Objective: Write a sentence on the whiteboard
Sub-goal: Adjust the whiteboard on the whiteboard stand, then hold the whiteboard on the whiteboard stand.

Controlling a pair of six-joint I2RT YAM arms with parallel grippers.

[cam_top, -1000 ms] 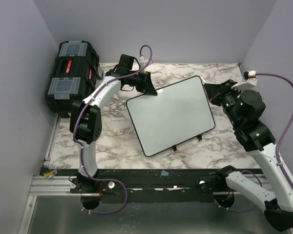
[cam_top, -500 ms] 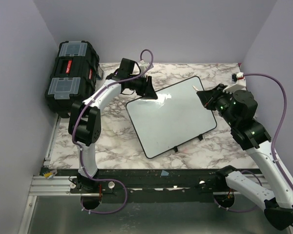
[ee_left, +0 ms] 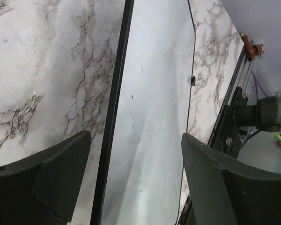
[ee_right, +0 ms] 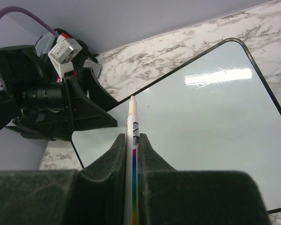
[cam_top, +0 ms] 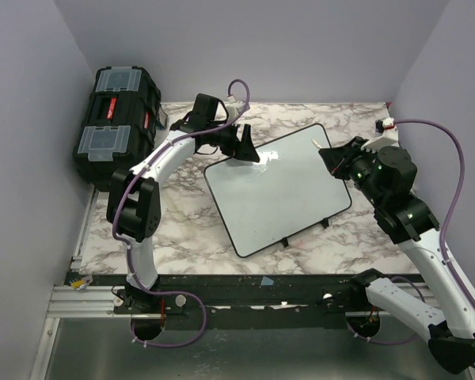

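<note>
Marble bench [cam_top: 182, 237], blank-looking whiteboard [cam_top: 277, 186] below the right claw [ee_right: 132, 139] pinching a marker [ee_right: 131, 110], left claw [ee_left: 136, 136] spread wide; writing hasn't started, so tip down next.

Black-rimmed white whiteboard [cam_top: 277, 190] on a grey-veined white marble table [cam_top: 190, 237]; black, red-trimmed toolbox [cam_top: 111, 127] left of it; rainbow-striped white marker [ee_right: 132, 117] above it.

left tool [cam_top: 249, 152] opened, right tool [cam_top: 327, 156] swung over whiteboard [cam_top: 277, 198]
</note>
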